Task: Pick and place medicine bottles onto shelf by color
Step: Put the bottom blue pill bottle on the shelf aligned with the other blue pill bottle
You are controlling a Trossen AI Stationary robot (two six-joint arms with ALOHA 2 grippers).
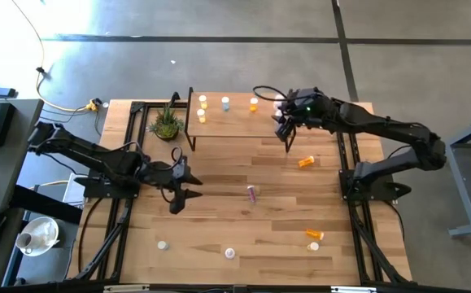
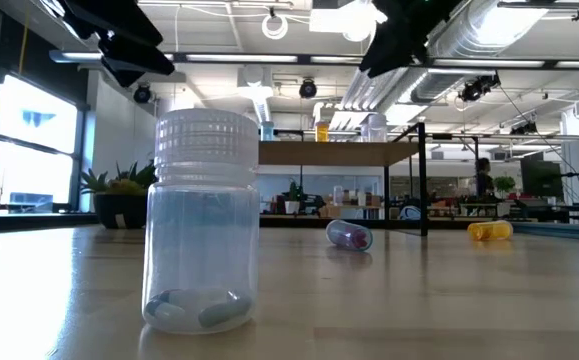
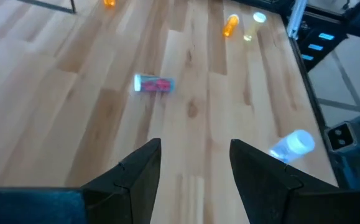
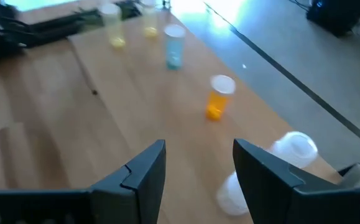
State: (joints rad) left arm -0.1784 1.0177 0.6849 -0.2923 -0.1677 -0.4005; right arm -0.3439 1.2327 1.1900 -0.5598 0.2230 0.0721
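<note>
- big light-wood tabletop (image 1: pixel 243 220), both dark arms working over it
- low light-wood shelf on thin black legs (image 1: pixel 235 122) at the far side of the table, beside a small green potted plant (image 1: pixel 167 124)
- right gripper (image 1: pixel 285 124) over the shelf's right end, fingers (image 4: pixel 143 169) parted, nothing between them
- left gripper (image 1: pixel 178 189) above the table's left-middle, fingers (image 3: pixel 139 168) apart, holding nothing
- on the shelf, upright: two yellow bottles with white caps (image 1: pixel 202 109), pale blue bottle (image 1: pixel 225 103), orange bottle (image 1: pixel 254 104), two whitish bottles (image 4: pixel 295 149) just beside the right gripper
- on the table: pinkish bottle lying on its side (image 1: pixel 252 193) near the centre, orange bottle lying down (image 1: pixel 307 162) right of centre, another orange one (image 1: pixel 314 234) on its side near the front right with a pale upright bottle (image 1: pixel 313 246) just beside it
- clear-blue bottle (image 1: pixel 229 254) upright at the front edge, close to the low camera, pills visible inside; one more white-capped bottle (image 1: pixel 163 244) to its left
</note>
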